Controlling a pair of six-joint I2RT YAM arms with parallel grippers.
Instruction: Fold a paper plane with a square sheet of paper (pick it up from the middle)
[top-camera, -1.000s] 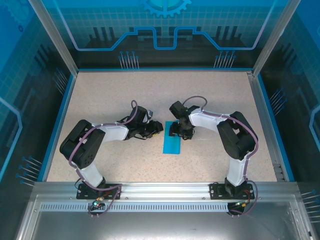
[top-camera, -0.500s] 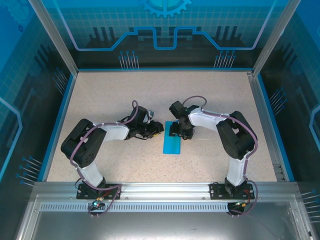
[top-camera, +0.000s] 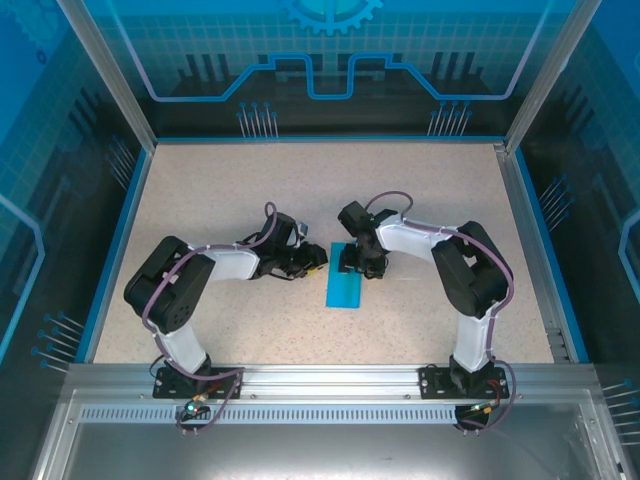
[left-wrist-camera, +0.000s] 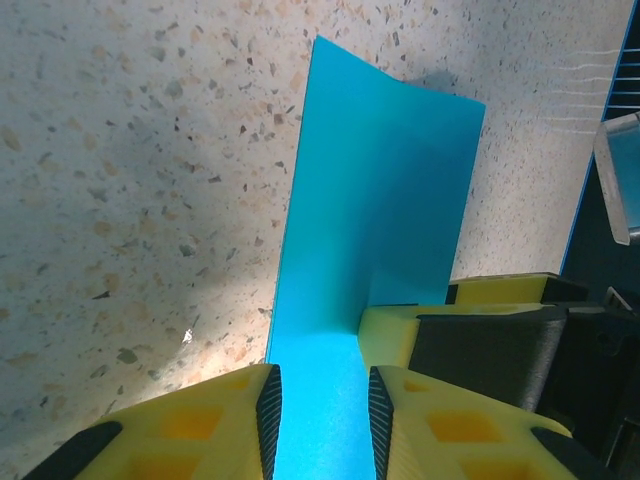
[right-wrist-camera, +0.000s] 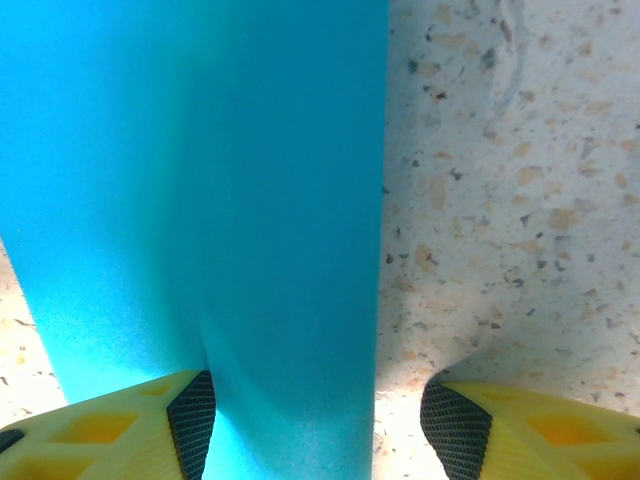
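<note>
The square sheet of paper (top-camera: 345, 286) lies on the table folded into a narrow turquoise strip (left-wrist-camera: 378, 200), its long axis running toward me. My left gripper (top-camera: 318, 257) reaches in at the strip's far end from the left. Its jaws (left-wrist-camera: 322, 400) stand open a little, and the flat paper shows in the gap and runs under the fingers. My right gripper (top-camera: 357, 263) is low over the same end from the right. It (right-wrist-camera: 315, 420) is open wide, with the paper (right-wrist-camera: 220, 200) by the left pad and bare table before the right pad. One right fingertip (left-wrist-camera: 400, 335) rests on the strip.
The speckled beige tabletop (top-camera: 250, 190) is bordered by a blue rim and aluminium posts (top-camera: 525, 190). A metal rail (top-camera: 330, 378) with both arm bases runs along the near edge. Open table lies behind and beside the two arms.
The left arm has edged slightly to the right and its jaws have narrowed a touch. The paper and the right arm have not visibly moved.
</note>
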